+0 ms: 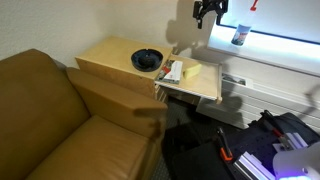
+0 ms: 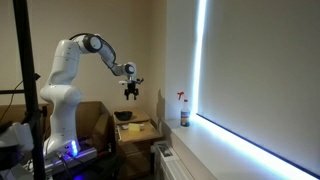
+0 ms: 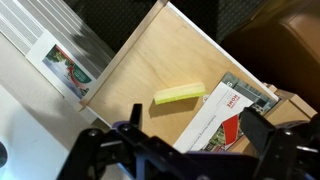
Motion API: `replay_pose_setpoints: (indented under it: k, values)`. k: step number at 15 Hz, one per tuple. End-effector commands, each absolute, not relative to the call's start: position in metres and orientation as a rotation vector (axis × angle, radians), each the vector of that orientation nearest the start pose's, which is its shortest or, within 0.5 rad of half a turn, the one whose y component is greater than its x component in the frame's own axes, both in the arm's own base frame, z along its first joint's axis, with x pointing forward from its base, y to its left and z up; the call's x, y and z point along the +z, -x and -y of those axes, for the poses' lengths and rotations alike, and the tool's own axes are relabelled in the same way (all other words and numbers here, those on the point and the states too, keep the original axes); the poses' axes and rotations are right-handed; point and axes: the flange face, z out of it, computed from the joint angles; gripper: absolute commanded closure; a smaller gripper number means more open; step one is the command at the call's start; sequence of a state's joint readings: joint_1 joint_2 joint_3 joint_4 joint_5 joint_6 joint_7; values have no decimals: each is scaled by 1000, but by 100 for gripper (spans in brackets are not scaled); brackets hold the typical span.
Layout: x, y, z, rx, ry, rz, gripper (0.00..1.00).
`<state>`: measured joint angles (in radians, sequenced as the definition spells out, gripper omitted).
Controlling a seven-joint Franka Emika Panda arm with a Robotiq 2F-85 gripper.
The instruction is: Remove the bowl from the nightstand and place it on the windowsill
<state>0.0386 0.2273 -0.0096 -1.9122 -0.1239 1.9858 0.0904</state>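
Observation:
A dark bowl [image 1: 146,60] sits on the wooden nightstand [image 1: 110,55] next to the sofa; it also shows in an exterior view [image 2: 124,116]. My gripper [image 1: 208,12] hangs high above the nightstand's window end, well clear of the bowl, and shows in both exterior views [image 2: 132,92]. In the wrist view the gripper [image 3: 195,135] is open and empty, looking down on the nightstand's open drawer; the bowl's edge shows partly behind the right finger. The white windowsill [image 1: 275,52] runs under the bright window [image 2: 235,150].
A yellow sponge [image 3: 180,94] and a printed booklet [image 3: 215,125] lie in the nightstand's open drawer. A spray bottle [image 1: 240,35] stands on the windowsill [image 2: 183,115]. A brown sofa [image 1: 50,110] is beside the nightstand. Bags and tools lie on the floor [image 1: 275,140].

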Motion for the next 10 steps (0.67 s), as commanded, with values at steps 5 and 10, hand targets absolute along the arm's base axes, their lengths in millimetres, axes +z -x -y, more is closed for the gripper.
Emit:
replay_pose_setpoints:
  k: [5,10]
  values:
    - [337,-596,-30,313,3176,13,0]
    - [286,-614,-106,347,2870,-109,0]
